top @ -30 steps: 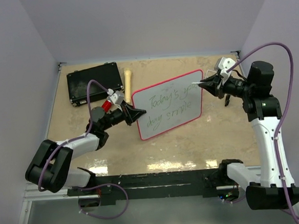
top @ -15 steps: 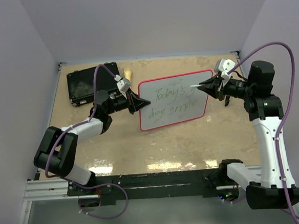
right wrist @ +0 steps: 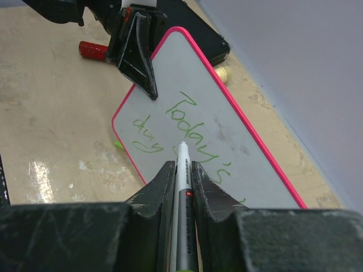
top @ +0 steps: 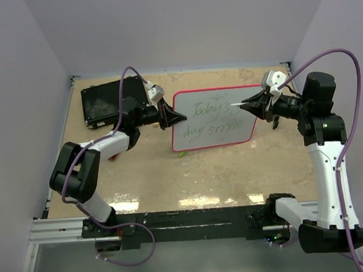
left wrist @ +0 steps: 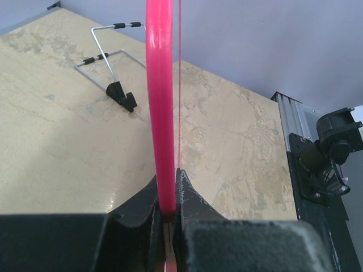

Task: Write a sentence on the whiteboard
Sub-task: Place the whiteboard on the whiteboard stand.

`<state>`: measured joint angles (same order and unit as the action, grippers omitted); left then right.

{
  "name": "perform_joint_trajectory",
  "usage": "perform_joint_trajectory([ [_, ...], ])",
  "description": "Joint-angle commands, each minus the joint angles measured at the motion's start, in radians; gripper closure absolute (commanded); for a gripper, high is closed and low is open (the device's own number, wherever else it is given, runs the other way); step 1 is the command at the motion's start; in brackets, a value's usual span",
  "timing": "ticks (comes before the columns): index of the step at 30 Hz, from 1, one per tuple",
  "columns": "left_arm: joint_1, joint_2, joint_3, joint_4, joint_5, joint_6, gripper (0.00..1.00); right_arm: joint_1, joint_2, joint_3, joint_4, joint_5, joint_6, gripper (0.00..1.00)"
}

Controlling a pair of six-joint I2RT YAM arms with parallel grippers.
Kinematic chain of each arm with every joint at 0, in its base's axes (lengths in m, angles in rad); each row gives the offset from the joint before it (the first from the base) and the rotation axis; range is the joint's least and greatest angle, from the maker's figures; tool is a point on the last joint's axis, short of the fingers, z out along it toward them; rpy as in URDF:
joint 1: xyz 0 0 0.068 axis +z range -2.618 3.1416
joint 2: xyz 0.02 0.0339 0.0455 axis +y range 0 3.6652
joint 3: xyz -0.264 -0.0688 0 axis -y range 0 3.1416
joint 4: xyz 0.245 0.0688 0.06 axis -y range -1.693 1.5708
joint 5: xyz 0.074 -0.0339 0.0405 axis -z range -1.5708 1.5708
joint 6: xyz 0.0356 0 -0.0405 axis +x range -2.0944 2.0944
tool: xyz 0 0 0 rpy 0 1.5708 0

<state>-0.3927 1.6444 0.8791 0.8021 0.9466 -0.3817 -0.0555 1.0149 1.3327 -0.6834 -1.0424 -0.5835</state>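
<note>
1. The left gripper [top: 178, 118] is clamping the whiteboard [top: 234, 135] by its left edge. In the left wrist view, the pink rim [left wrist: 159, 85] is running straight out from between the closed jaws.
2. The board is standing tilted, its written face turned toward the right gripper [top: 248, 104]. I cannot tell whether its lower edge is touching the table [top: 203, 178].
3. The right gripper is clenching a marker [right wrist: 183, 156], which is poking out ahead of the fingertips with its white tip leading.
4. That tip is sitting over the board's face beside "Today's". I cannot tell whether it is touching the surface.
5. The sentence [top: 208, 109] is running in green cursive across two lines between the two sets of jaws. The top line is starting with "Today's" and the lower with "day smile"; the rest of the top line is too faint to read.
6. A black case [top: 107, 102] is lying behind the left jaws.
7. A wire stand [left wrist: 108, 62] is lying on the table ahead of the left jaws, right of the board.
8. A small green bit [top: 181, 153] is lying just below the board's lower left corner.
</note>
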Motion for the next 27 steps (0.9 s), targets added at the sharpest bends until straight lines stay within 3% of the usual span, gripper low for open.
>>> perform_joint_trajectory([
  [1, 0.006, 0.043, 0.113, 0.077, 0.063, -0.005, 1.00, -0.003, 0.008, 0.060, -0.024, -0.030, -0.009, 1.00],
  [7, 0.006, 0.147, 0.211, 0.156, 0.113, -0.112, 1.00, -0.004, 0.017, 0.091, -0.047, -0.033, -0.010, 1.00],
  [18, 0.005, 0.394, 0.455, 0.554, 0.166, -0.518, 1.00, -0.003, 0.056, 0.141, -0.042, -0.024, 0.030, 1.00],
  [27, -0.009, 0.623, 0.746, 0.545, 0.123, -0.628, 1.00, -0.003, 0.079, 0.163, -0.036, -0.007, 0.050, 1.00],
])
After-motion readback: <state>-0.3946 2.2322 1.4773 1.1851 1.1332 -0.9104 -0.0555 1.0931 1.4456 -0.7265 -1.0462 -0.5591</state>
